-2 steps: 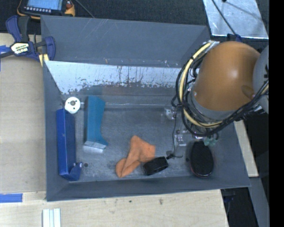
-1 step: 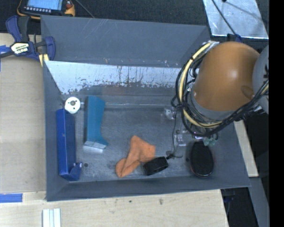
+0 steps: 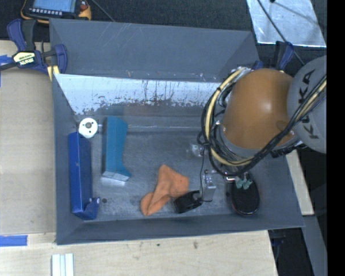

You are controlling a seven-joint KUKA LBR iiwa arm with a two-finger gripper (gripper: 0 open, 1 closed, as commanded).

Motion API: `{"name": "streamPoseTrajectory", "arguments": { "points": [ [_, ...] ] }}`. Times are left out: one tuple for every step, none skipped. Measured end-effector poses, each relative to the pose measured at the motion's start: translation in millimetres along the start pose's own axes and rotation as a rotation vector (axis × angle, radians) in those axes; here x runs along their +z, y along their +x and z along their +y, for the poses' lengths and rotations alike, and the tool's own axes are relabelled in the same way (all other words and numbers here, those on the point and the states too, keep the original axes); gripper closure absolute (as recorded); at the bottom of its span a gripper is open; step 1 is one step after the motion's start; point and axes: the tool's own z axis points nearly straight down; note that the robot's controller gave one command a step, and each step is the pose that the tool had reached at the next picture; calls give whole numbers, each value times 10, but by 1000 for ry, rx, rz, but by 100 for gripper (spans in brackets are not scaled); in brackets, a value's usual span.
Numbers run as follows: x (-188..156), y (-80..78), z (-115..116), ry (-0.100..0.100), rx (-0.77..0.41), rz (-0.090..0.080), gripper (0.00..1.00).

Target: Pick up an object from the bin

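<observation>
My gripper (image 3: 202, 165) hangs over the right half of the bin, mostly under the arm's orange cover. Two metal fingertips (image 3: 209, 181) stick out at the cover's left edge, spread apart, open, with nothing between them. A small black block (image 3: 187, 202) lies just below and left of the lower fingertip, near the front wall. A crumpled orange cloth (image 3: 163, 190) touches the block's left side. A black oval thing (image 3: 243, 198) lies by the front right corner, partly hidden by the cables.
A teal box (image 3: 115, 148) lies left of centre. A long blue bar (image 3: 80, 174) runs along the left wall, with a white round cap (image 3: 88, 127) at its far end. The arm reaches in from the right.
</observation>
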Motion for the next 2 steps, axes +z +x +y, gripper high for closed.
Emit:
{"name": "streamPoseTrajectory", "arguments": {
  "points": [
    [19, -120, 164, 0, -95, -7, 0],
    [432, -257, 180, 0, -88, -9, 0]
  ]
}}
